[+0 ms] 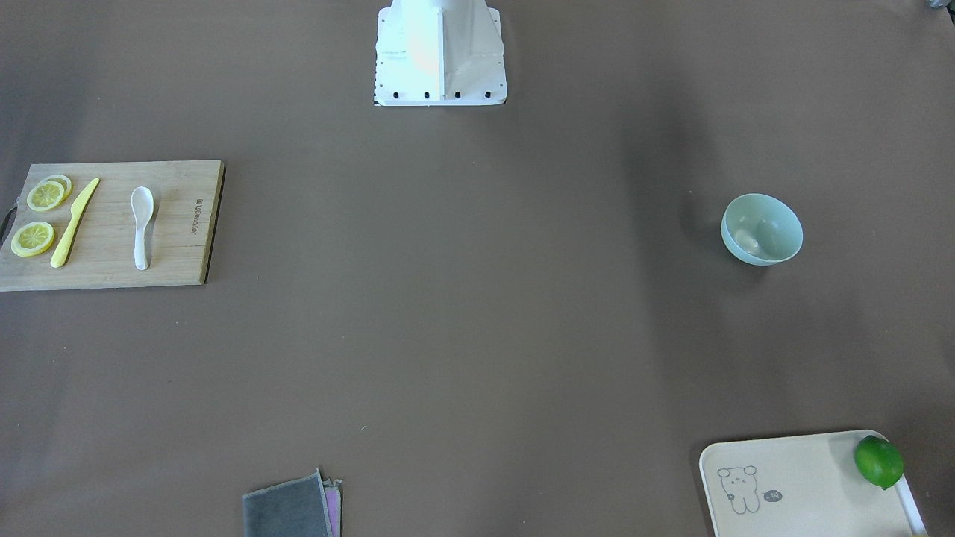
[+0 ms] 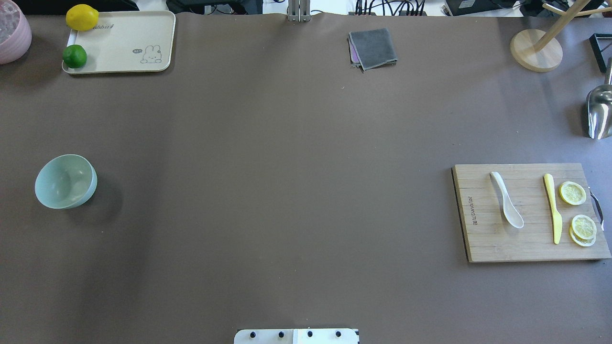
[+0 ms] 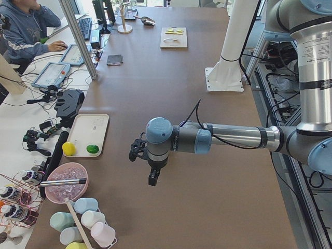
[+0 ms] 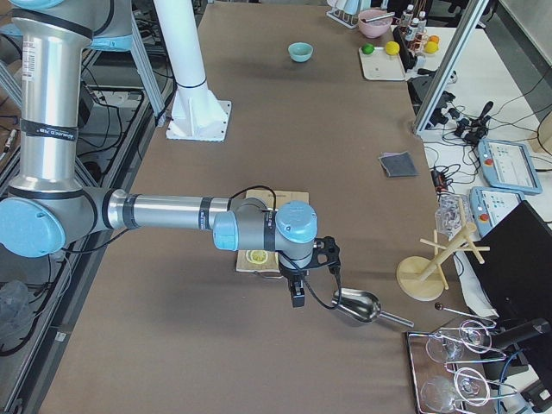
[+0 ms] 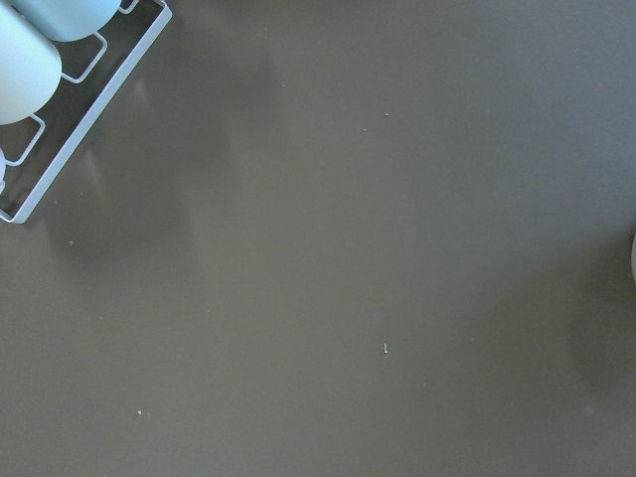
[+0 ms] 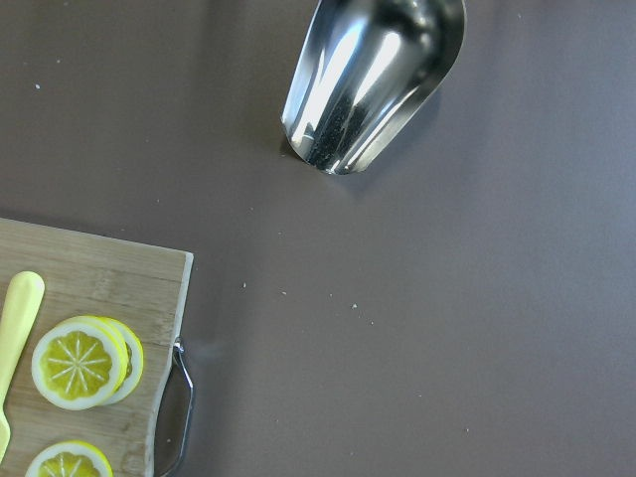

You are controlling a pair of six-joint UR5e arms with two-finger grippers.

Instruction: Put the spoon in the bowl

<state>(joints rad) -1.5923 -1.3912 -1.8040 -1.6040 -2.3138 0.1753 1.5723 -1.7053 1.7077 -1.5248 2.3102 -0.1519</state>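
Note:
The white spoon [image 2: 506, 199] lies on a wooden cutting board [image 2: 483, 241] at the table's right, scoop towards the robot; it also shows in the front view [image 1: 142, 224]. The mint-green bowl [image 2: 65, 181] stands alone at the table's left and shows in the front view [image 1: 761, 229] too. The left gripper [image 3: 151, 179] shows only in the exterior left view, held high over the table's left end. The right gripper [image 4: 297, 297] shows only in the exterior right view, over bare table past the board's outer end. I cannot tell whether either is open or shut.
A yellow knife [image 2: 552, 208] and lemon slices [image 2: 573, 193] share the board. A metal scoop [image 2: 600, 112] and a wooden stand [image 2: 535, 50] are at the far right. A cream tray [image 2: 129, 43] holds a lemon and a lime. A grey cloth [image 2: 373, 48] lies at the far edge.

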